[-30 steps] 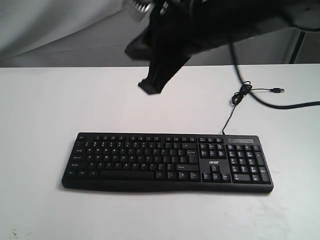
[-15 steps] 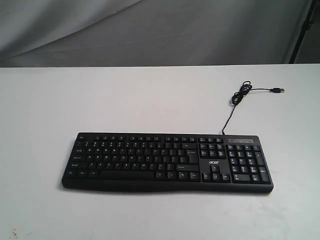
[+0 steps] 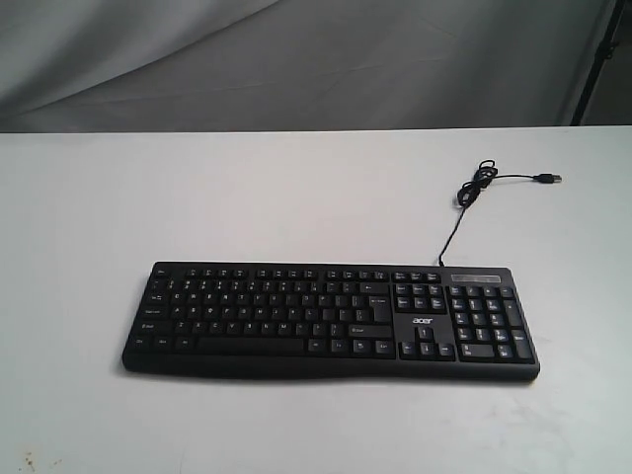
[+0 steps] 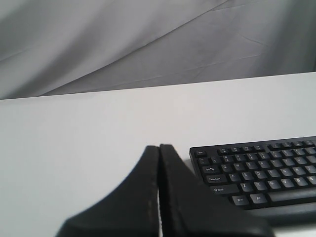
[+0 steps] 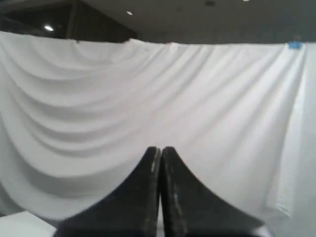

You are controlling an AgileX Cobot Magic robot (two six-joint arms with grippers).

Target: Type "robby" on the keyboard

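Gone from the exterior view: the black arm seen a second ago. Keyboard (image 3: 331, 318) lies flat on the white table (image 3: 247, 188), cable (image 3: 456, 212) trailing behind it.
Left wrist view: left gripper (image 4: 159, 147) jaws pressed together, empty, near the keyboard's Esc corner.
Right wrist view: right gripper (image 5: 161, 149) jaws together, empty, facing a white curtain (image 5: 148, 89).
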